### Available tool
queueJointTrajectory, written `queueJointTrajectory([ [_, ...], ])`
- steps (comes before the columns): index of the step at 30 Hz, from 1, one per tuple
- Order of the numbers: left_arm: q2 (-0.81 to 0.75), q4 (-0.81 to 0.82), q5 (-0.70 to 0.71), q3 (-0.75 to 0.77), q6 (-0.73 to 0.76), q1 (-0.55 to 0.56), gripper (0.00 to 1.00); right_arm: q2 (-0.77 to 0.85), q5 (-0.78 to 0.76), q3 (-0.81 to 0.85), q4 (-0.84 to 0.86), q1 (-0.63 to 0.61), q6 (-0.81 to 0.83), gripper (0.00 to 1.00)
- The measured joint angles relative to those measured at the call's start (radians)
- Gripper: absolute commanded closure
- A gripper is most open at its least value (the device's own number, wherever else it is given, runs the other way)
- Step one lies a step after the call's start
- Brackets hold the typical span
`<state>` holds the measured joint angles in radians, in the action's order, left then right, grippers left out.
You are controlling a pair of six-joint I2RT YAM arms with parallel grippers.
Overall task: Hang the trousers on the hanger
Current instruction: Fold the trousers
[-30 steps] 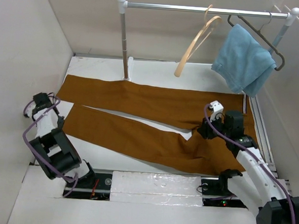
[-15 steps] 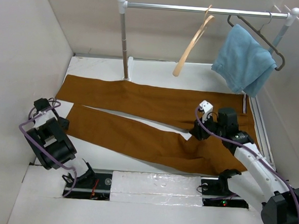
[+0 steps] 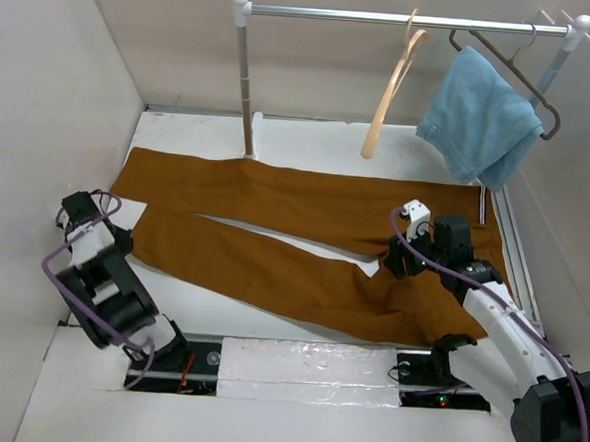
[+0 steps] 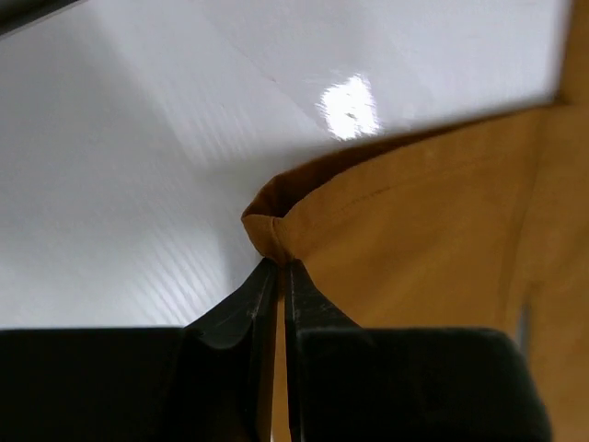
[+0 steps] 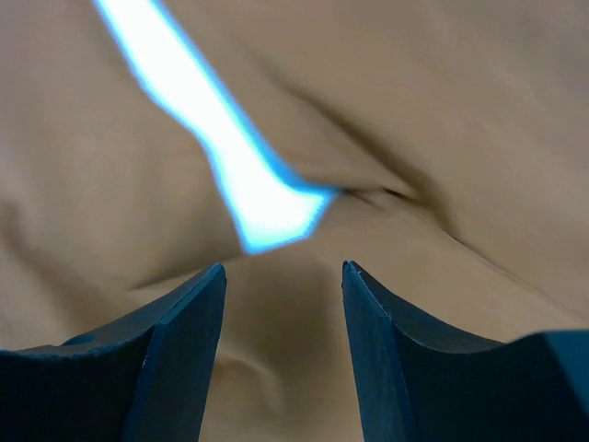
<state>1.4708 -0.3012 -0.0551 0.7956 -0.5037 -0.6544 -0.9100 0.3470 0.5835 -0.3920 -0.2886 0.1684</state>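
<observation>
Long rust-brown cotton trousers (image 3: pixel 306 197) lie flat, legs running left-right across mid-frame; left gripper (image 4: pixel 279 267) pinches a hem corner, lower left; right gripper (image 5: pixel 282 272) gapes above the crotch; pale wooden curved hanger (image 3: pixel 391 92) hangs upper centre.

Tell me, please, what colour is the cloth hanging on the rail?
The cloth is light blue, seen best in the top external view.

Matt woven cloth trousers (image 3: pixel 277 195); smooth pale wood hanger (image 3: pixel 388 96); glossy white table (image 3: pixel 190 134).
</observation>
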Motion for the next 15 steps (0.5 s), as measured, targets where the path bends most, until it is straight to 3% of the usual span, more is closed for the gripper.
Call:
queueJointTrajectory([
  [7, -0.400, -0.149, -0.064, 0.074, -0.091, 0.013, 1.00, -0.080, -0.026, -0.001, -0.007, 0.186, 0.000, 0.38],
  [15, -0.402, -0.423, 0.176, 0.592, -0.138, 0.202, 1.00, -0.261, -0.009, 0.005, 0.023, 0.248, -0.019, 0.41],
])
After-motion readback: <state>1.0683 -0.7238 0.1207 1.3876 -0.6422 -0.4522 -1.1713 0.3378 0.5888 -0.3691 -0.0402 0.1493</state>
